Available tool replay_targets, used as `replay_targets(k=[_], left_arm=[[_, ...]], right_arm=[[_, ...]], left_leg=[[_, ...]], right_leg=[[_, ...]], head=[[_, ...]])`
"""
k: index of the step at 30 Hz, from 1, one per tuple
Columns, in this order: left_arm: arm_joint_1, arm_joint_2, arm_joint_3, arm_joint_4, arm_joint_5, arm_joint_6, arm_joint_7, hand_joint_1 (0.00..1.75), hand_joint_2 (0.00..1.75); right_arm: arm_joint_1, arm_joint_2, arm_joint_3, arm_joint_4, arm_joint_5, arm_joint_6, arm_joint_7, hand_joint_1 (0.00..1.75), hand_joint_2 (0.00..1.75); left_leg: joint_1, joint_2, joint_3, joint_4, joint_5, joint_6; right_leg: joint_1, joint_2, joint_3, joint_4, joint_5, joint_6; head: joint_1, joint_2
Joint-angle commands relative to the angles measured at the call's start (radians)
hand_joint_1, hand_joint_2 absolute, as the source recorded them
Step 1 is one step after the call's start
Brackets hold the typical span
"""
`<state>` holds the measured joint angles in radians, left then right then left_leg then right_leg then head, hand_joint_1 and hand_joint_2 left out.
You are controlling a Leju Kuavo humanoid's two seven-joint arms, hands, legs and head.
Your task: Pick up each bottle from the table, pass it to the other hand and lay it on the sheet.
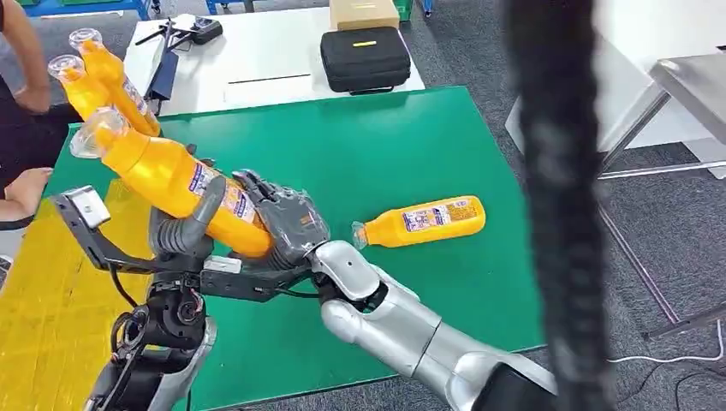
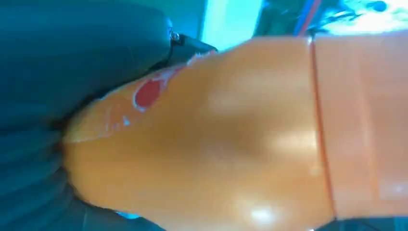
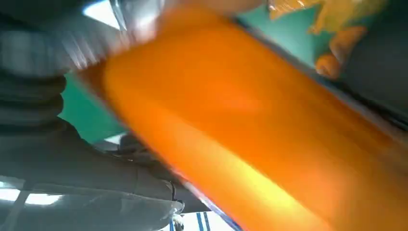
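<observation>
Here both the left hand (image 1: 184,229) and right hand (image 1: 287,224) grip one orange bottle (image 1: 175,178) above the green table (image 1: 360,145).

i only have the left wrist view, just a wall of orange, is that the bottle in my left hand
Observer: Yes. In the head view the left hand and the right hand both sit on the held bottle, mid-handover above the green table.
Operator: which way is it pointing
Observer: Tilted, cap end up toward the far left, base down at the right hand.
Operator: any bottles left to pick
Observer: One lying bottle is on its side on the green table, to the right of the hands.
Operator: where's the sheet
Observer: The yellow sheet lies at the near left; two more bottles show at the far left by a person's arm.
</observation>
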<state>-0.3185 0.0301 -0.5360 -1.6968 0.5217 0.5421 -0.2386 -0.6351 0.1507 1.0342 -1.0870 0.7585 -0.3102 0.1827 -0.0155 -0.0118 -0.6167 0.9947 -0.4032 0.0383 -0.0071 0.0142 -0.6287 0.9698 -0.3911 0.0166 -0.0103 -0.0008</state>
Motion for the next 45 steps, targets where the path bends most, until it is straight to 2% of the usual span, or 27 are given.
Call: replay_targets(k=[1,2,3,4,5,6,8,9,10,11,12,13,14,16,17,18,20,24,25,26,29,30,31,32,38,42,45], left_arm=[[-0.091,0.125,0.057,0.067,-0.41,0.087,-0.046,1.75,1.75],[-0.077,0.136,0.103,0.087,-0.476,0.08,-0.053,1.75,1.75],[-0.068,0.123,0.133,0.092,-0.485,0.051,-0.064,1.75,1.75],[-0.063,0.125,0.148,0.108,-0.569,0.068,-0.057,1.75,1.75],[-0.052,0.145,0.172,0.147,-0.77,0.125,-0.011,1.75,1.75],[-0.038,0.156,0.2,0.175,-0.855,0.132,0.013,1.75,1.75],[-0.007,0.186,0.267,0.281,-1.125,0.133,0.095,1.75,1.75],[0.0,0.2,0.286,0.337,-1.211,0.119,0.119,1.75,1.75],[0.004,0.203,0.305,0.382,-1.25,0.118,0.113,1.75,1.75],[0.005,0.219,0.314,0.451,-1.358,0.08,0.175,1.75,1.75],[0.004,0.235,0.307,0.505,-1.414,0.066,0.186,1.75,1.75],[0.002,0.245,0.3,0.555,-1.465,0.058,0.204,1.75,1.75],[-0.007,0.27,0.273,0.63,-1.559,0.033,0.244,1.75,1.75],[-0.009,0.271,0.272,0.656,-1.553,0.054,0.235,1.75,1.75],[-0.03,0.289,0.232,0.725,-1.598,-0.036,0.276,1.75,1.75],[-0.032,0.289,0.227,0.737,-1.598,-0.04,0.276,1.75,1.75],[-0.064,0.293,0.167,0.824,-1.633,-0.129,0.277,1.75,1.75],[-0.138,0.258,0.082,0.982,-1.619,-0.245,0.263,1.75,1.75],[-0.153,0.251,0.063,1.012,-1.609,-0.283,0.255,0.72,1.75],[-0.159,0.249,0.056,1.02,-1.606,-0.291,0.254,0.0,1.75],[-0.169,0.232,0.055,1.029,-1.549,-0.328,0.207,0.0,1.75],[-0.176,0.22,0.059,1.028,-1.512,-0.35,0.188,0.0,1.75],[-0.18,0.216,0.056,1.026,-1.512,-0.351,0.189,0.0,0.0],[-0.178,0.207,0.071,1.013,-1.464,-0.355,0.164,0.0,0.0],[-0.141,0.215,0.092,0.878,-1.285,-0.38,0.136,0.0,0.0],[-0.135,0.225,0.079,0.843,-1.27,-0.392,0.149,0.0,0.0],[-0.114,0.213,0.121,0.787,-1.152,-0.401,0.131,0.0,0.0]], right_arm=[[0.07,-0.118,-0.022,0.175,0.051,-0.005,-0.026,0.0,0.0],[0.084,-0.136,-0.062,0.189,0.033,-0.023,-0.061,0.0,0.0],[0.086,-0.137,-0.075,0.197,0.037,-0.022,-0.077,0.0,0.0],[0.094,-0.144,-0.095,0.195,0.048,-0.03,-0.072,0.0,0.0],[0.12,-0.173,-0.146,0.163,0.057,-0.066,-0.068,0.0,0.0],[0.139,-0.197,-0.186,0.131,0.055,-0.083,-0.073,0.0,0.0],[0.2,-0.271,-0.321,-0.027,0.03,-0.162,-0.108,0.0,0.0],[0.225,-0.303,-0.38,-0.116,0.022,-0.176,-0.124,0.0,0.0],[0.252,-0.323,-0.436,-0.195,0.015,-0.158,-0.132,0.0,0.0],[0.289,-0.342,-0.51,-0.302,0.009,-0.149,-0.154,0.0,0.0],[0.311,-0.355,-0.554,-0.371,0.014,-0.138,-0.157,0.0,0.0],[0.325,-0.362,-0.584,-0.421,0.016,-0.125,-0.165,0.0,0.0],[0.333,-0.369,-0.612,-0.46,0.0,-0.103,-0.183,0.0,0.0],[0.334,-0.367,-0.623,-0.468,-0.002,-0.091,-0.187,0.0,0.0],[0.332,-0.377,-0.625,-0.461,-0.001,-0.092,-0.195,0.0,0.0],[0.333,-0.381,-0.628,-0.458,-0.001,-0.095,-0.198,0.0,0.0],[0.329,-0.41,-0.631,-0.446,-0.012,-0.109,-0.21,0.0,0.0],[0.324,-0.452,-0.642,-0.419,-0.039,-0.124,-0.221,0.0,0.0],[0.319,-0.457,-0.64,-0.409,-0.04,-0.121,-0.22,0.0,0.0],[0.316,-0.461,-0.635,-0.401,-0.043,-0.111,-0.216,0.0,0.0],[0.311,-0.482,-0.625,-0.381,-0.045,-0.06,-0.183,0.0,0.0],[0.317,-0.503,-0.618,-0.374,-0.048,-0.002,-0.151,0.0,1.75],[0.321,-0.51,-0.622,-0.372,-0.048,-0.004,-0.152,0.0,1.75],[0.321,-0.528,-0.611,-0.354,-0.059,0.086,-0.111,0.0,1.75],[0.257,-0.559,-0.58,-0.217,-0.018,0.228,-0.077,0.0,1.75],[0.242,-0.56,-0.583,-0.185,-0.025,0.235,-0.093,0.0,1.75],[0.214,-0.578,-0.554,-0.145,-0.001,0.268,-0.093,0.0,1.75]], left_leg=[[0.003,-0.005,0.01,0.0,-0.003,-0.005],[0.004,-0.005,0.014,0.001,-0.006,-0.007],[0.001,-0.004,0.007,-0.002,-0.001,-0.002],[0.002,-0.003,0.009,-0.003,-0.002,-0.003],[0.003,-0.002,0.013,-0.002,-0.004,-0.005],[0.001,-0.001,0.009,-0.002,-0.002,-0.003],[0.002,-0.004,0.012,-0.002,-0.003,-0.005],[0.0,-0.004,0.006,-0.003,-0.001,-0.003],[0.0,-0.004,0.006,-0.003,-0.001,-0.002],[0.002,-0.002,0.013,-0.002,-0.005,-0.006],[-0.001,-0.006,0.006,-0.002,-0.001,-0.003],[0.001,-0.007,0.01,-0.001,-0.004,-0.004],[-0.002,-0.006,0.004,-0.002,-0.001,-0.002],[-0.002,-0.003,0.004,-0.001,-0.001,-0.002],[-0.001,-0.002,0.006,0.0,-0.003,-0.003],[-0.001,-0.003,0.003,-0.001,-0.001,-0.002],[0.0,-0.004,0.007,0.0,-0.003,-0.004],[-0.001,-0.006,0.005,-0.001,-0.001,-0.002],[0.0,-0.007,0.007,0.0,-0.002,-0.003],[0.0,-0.007,0.004,0.0,-0.001,-0.002],[0.0,-0.004,0.003,0.0,-0.001,-0.001],[-0.001,-0.006,0.007,0.0,-0.002,-0.003],[-0.002,-0.006,0.006,-0.001,0.0,-0.001],[-0.002,-0.006,0.007,0.0,-0.001,-0.002],[-0.001,-0.005,0.007,0.0,0.0,-0.001],[-0.001,-0.004,0.008,0.001,0.0,-0.001],[0.0,-0.005,0.009,0.001,0.001,-0.001]], right_leg=[[0.003,-0.008,0.013,-0.002,-0.005,-0.001],[0.004,-0.009,0.018,-0.001,-0.007,-0.001],[0.001,-0.004,0.009,-0.003,-0.002,0.0],[0.002,-0.003,0.011,-0.003,-0.002,0.0],[0.003,-0.004,0.015,-0.004,-0.004,-0.001],[0.002,-0.003,0.011,-0.003,-0.003,0.0],[0.002,-0.006,0.014,-0.002,-0.004,-0.001],[0.0,-0.004,0.008,-0.002,-0.002,0.0],[0.0,-0.003,0.008,-0.002,-0.002,0.0],[0.002,-0.004,0.016,-0.002,-0.005,-0.001],[-0.001,-0.006,0.008,-0.001,-0.003,0.0],[0.001,-0.008,0.012,-0.001,-0.005,0.0],[-0.002,-0.005,0.005,0.0,-0.002,0.0],[-0.002,-0.003,0.005,0.0,-0.002,0.0],[0.0,-0.002,0.007,0.0,-0.003,0.0],[-0.001,-0.003,0.004,0.0,-0.002,0.0],[0.001,-0.006,0.009,0.0,-0.004,-0.001],[0.0,-0.007,0.007,-0.001,-0.003,0.0],[0.0,-0.008,0.009,-0.001,-0.004,0.0],[0.0,-0.007,0.006,-0.001,-0.003,0.0],[0.0,-0.004,0.005,-0.001,-0.001,0.0],[0.0,-0.006,0.009,0.0,-0.003,0.001],[-0.001,-0.006,0.008,-0.001,-0.001,0.001],[0.0,-0.007,0.01,-0.001,-0.002,0.001],[0.0,-0.004,0.01,-0.002,0.001,0.002],[0.001,-0.005,0.011,-0.001,0.0,0.002],[0.001,-0.006,0.013,-0.001,0.0,0.002]], head=[[0.0,0.0],[0.001,0.0],[0.0,0.0],[0.001,0.0],[0.0,0.0],[0.0,0.0],[0.0,0.0],[0.001,0.0],[0.0,0.0],[0.0,0.0],[0.0,0.0],[0.001,0.0],[0.0,0.0],[0.0,0.0],[0.0,0.0],[0.0,0.0],[0.001,0.0],[0.0,0.0],[0.0,0.0],[0.0,0.0],[0.0,0.0],[0.0,0.0],[0.001,0.0],[-0.001,0.0],[0.0,0.0],[0.0,0.0],[0.0,0.0]])
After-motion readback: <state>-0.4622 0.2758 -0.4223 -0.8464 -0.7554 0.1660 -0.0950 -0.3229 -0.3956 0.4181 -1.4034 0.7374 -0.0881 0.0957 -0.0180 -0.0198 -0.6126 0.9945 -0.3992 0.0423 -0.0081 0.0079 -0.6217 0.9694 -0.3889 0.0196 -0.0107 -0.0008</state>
